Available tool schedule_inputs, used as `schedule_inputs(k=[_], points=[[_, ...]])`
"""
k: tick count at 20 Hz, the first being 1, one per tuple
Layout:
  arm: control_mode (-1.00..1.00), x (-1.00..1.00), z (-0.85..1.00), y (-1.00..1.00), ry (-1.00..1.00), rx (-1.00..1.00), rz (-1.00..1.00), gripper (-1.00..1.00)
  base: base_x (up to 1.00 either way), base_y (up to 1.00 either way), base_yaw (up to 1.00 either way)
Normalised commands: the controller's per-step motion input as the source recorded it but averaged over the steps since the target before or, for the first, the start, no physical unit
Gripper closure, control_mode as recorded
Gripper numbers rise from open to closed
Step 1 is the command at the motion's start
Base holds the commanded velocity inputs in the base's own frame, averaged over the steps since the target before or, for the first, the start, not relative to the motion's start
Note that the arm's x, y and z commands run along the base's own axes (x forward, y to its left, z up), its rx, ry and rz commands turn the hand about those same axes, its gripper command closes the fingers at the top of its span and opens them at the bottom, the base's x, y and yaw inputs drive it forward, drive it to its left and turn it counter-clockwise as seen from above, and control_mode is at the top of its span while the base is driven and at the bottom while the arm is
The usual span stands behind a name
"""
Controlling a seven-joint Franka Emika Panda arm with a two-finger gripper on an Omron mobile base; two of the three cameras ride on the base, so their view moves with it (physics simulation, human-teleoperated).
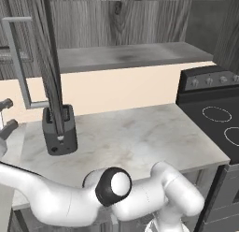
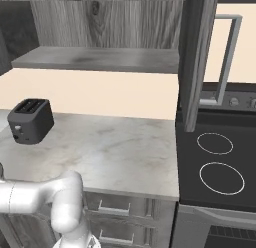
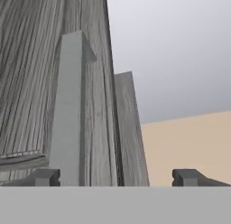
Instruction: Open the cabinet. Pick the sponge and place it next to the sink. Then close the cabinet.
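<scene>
Cabinet on the wall above the counter: dark grey wood grain, both doors swung open, seen edge-on. Left door carries a long silver bar handle; right door carries its own bar. Bare grey shelf inside. Sponge not made out. Black toaster sits on the counter beneath the left door; stove to the right. Claw: fingertips spread wide, nothing between them, close against a door's grain and handle.
</scene>
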Motion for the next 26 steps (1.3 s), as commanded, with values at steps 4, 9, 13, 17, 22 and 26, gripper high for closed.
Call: schedule_inputs(k=[4,9,13,17,22,26], points=[[-1.00,0.55,-0.50,0.33,0.08,-0.03,0.00,-1.00,0.00,0.00,0.00],[-1.00,0.71,-0.20,0.30,0.06,-0.04,0.00,-1.00,0.00,0.00,0.00],[-1.00,0.73,0.01,0.07,0.00,-0.02,0.00,-1.00,0.00,0.00,0.00],[-1.00,0.28,0.27,-0.14,0.00,0.00,-0.01,-1.00,0.00,0.00,0.00],[-1.00,0.00,0.44,-0.58,0.00,0.07,-0.02,-1.00,0.00,0.00,0.00],[-1.00,0.00,0.56,-0.81,0.00,0.11,-0.01,-1.00,0.00,0.00,0.00]])
